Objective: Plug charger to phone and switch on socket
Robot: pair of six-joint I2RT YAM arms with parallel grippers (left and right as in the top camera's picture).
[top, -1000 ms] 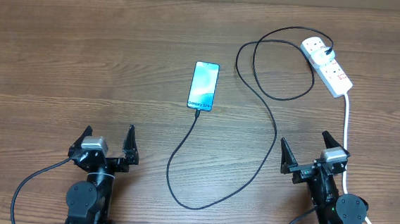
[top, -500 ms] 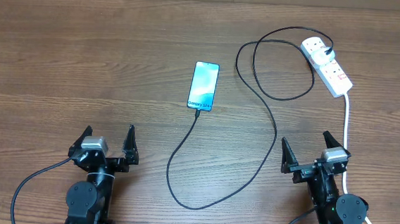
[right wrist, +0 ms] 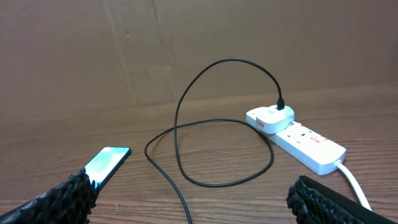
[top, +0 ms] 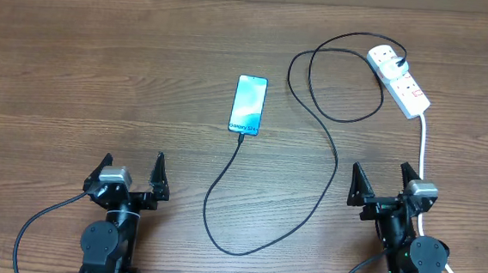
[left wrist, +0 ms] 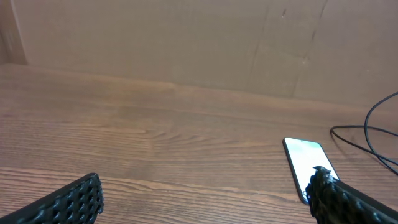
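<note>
Landmark: phone (top: 248,105), flat on the wooden surface (top: 102,75), screen up, "Galaxy S24" text at its near short edge.
Charger (top: 328,160): the tip meets the phone's near short edge, though whether it is fully seated cannot be told. The cable curls nearer than the phone, then loops off its right side up to the socket.
Socket (top: 399,79): well apart from the phone, off its right side and a little farther back. A plug sits in its middle outlet. Switch position is too small to read.
Left arm (top: 109,222): nearer than the phone, off its left side, jaws spread wide and empty.
Right arm (top: 413,243): nearer than the phone, off its right side, jaws spread wide and empty. The socket's white cord (top: 423,145) runs just beside it.
Hazard, cable: a reach toward the socket crosses the loop, and a snag would likely tug the tip out of the phone.
Hazard, switch: an off-centre press may skid or tip the light strip.
Hazard, cord: the right arm could drag it.
Change from the earlier frame: the right arm's jaws have shifted slightly away from the phone. The phone, charger, socket and left arm are unmoved.
</note>
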